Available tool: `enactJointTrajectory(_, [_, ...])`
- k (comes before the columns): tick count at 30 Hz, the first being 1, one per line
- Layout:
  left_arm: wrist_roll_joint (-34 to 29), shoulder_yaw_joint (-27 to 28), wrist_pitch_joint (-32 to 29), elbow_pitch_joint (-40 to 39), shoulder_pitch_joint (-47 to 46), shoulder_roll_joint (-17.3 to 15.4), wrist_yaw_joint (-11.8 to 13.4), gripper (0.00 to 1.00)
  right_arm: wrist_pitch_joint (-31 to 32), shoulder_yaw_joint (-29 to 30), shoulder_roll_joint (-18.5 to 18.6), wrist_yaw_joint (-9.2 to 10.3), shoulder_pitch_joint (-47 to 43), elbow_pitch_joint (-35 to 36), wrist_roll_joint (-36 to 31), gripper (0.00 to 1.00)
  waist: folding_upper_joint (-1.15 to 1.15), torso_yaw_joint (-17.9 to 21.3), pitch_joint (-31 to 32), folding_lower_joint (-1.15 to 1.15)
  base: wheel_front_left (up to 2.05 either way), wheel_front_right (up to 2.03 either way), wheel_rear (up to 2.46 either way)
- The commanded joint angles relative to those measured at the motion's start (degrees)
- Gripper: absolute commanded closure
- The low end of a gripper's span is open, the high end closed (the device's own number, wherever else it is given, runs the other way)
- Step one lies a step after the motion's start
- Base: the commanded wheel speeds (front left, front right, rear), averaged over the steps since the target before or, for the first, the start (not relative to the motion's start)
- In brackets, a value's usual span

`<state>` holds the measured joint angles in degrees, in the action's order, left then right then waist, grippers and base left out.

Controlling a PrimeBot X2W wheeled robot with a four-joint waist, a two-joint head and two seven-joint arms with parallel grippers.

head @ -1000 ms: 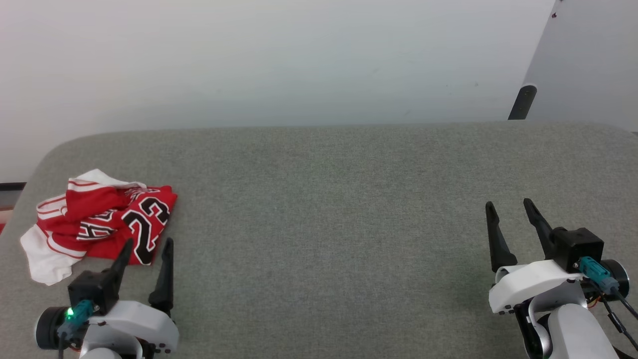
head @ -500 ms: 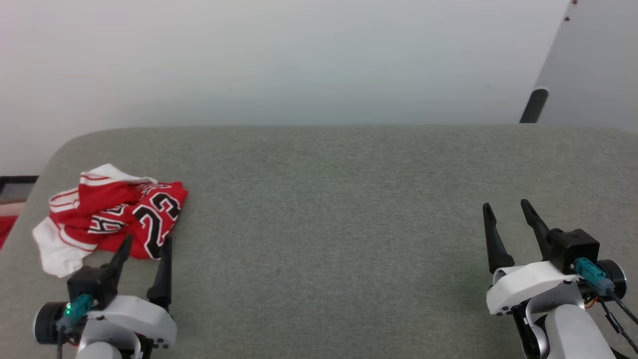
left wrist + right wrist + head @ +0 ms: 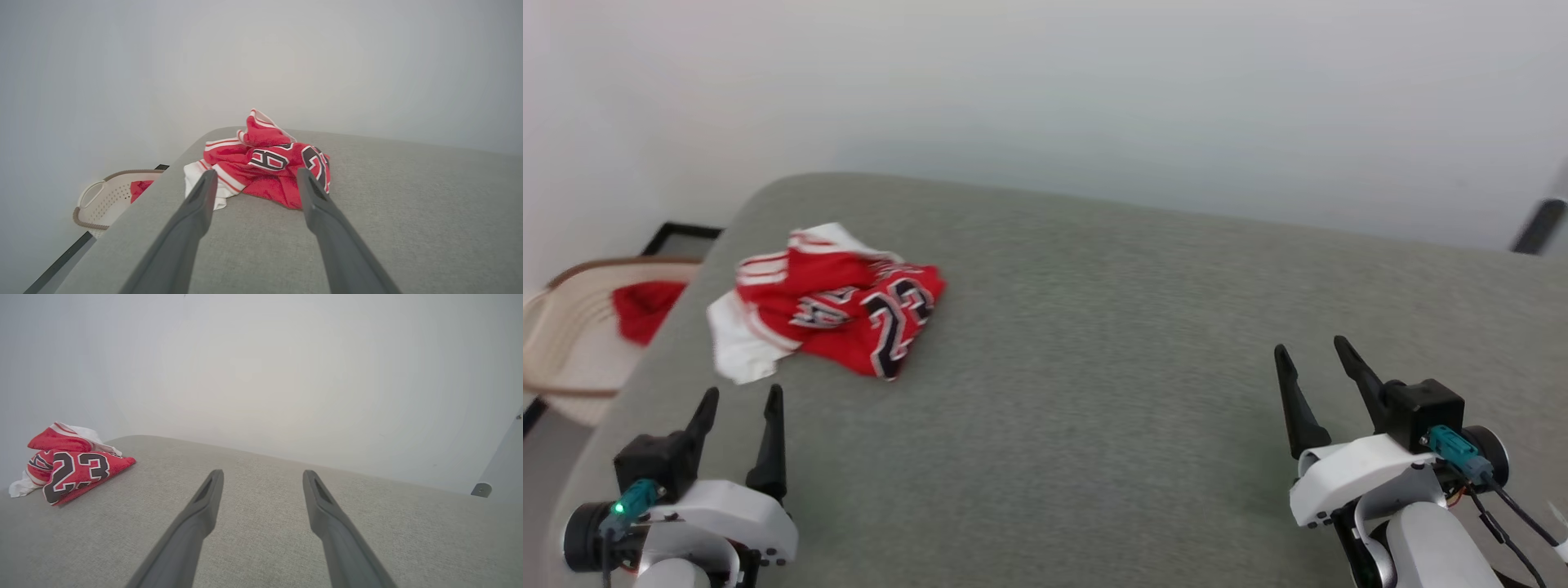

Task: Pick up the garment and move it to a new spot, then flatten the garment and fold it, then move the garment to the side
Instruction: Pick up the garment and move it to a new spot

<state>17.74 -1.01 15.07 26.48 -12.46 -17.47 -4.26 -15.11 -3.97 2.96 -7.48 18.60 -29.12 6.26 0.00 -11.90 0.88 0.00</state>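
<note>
- Floor past the bench's left end: pale basket (image 3: pixel 556 359) with something red (image 3: pixel 641 309) in it. The frame cuts it off and I cannot tell what the red thing is.
- Left tool (image 3: pixel 743 392): fingers spread, empty, above the bench (image 3: pixel 1094 367) near its front left. In the left wrist view the garment (image 3: pixel 265 165) sits straight ahead between the two fingers, not touched.
- Garment (image 3: pixel 837 314): a crumpled heap near the bench's left end, "23" facing up, a white sleeve end trailing toward the left edge.
- Handling, judged: light, limp knit that will sag and unfurl when lifted. It has no stiffness to push against and may drag on the cloth-like bench top.
- Hold, judged: pinch a raised fold at the top of the heap or the striped cuff, taking one layer only. A grip on the flat printed panel would likely slip.
- Hard to read: the collar, hem and second sleeve are buried in the folds. The lettering is partly tucked under, and the layer count at any edge is unknown.
- Right tool (image 3: pixel 1310 345): fingers spread, empty, well apart from the garment (image 3: pixel 73 469), which lies far to its left.
- Far right edge: a dark slanted thing (image 3: pixel 1535 225), blurred and unidentifiable.
</note>
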Motion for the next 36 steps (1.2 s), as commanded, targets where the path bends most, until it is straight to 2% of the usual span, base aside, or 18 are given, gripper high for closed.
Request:
enactJointTrajectory(1, [0.56, 0.32, -0.08, 0.38, -0.22, 0.03, 0.27, 0.0, -0.07, -0.36, -0.09, -0.02, 1.03, -0.15, 0.51, 0.0, 0.0, -6.45, 0.19, 0.0, 0.0, 0.0, 0.0])
enactJointTrajectory(11, [1.64, 1.15, 0.01, 1.31, 0.28, 0.0, 1.02, 0.0, -0.06, -2.91, -0.12, -0.02, 2.02, -0.82, 2.24, 0.0, 0.0, -17.52, -0.26, 0.0, 0.0, 0.0, 0.0])
enactJointTrajectory(19, [3.52, 4.94, 0.04, -2.01, 3.27, -0.06, 2.94, 0.0, -0.06, -8.52, 0.0, -0.02, 6.42, -2.92, 4.43, 0.0, 0.0, -19.0, -2.78, 0.0, 0.0, 0.0, 0.0])
enactJointTrajectory(27, [3.88, 7.11, 0.05, -4.89, 5.62, 0.27, 3.09, 0.0, -0.06, -10.5, -0.02, -0.02, 8.72, -4.31, 5.36, 0.0, 0.0, -19.24, -3.78, 0.0, 0.0, 0.0, 0.0])
enactJointTrajectory(34, [3.55, 4.15, -0.43, -3.81, 2.17, 0.13, 0.18, 0.0, -0.06, -9.13, -0.01, -0.02, 6.63, -2.88, 4.24, 0.0, 0.0, -18.43, -3.45, 0.0, 0.0, 0.0, 0.0])
enactJointTrajectory(36, [2.91, 2.66, -1.11, -2.95, -0.18, -0.78, -0.78, 0.0, -0.06, -9.02, -0.02, -0.02, 5.74, -1.81, 3.81, 0.0, 0.0, -17.32, -3.75, 0.0, 0.0, 0.0, 0.0])
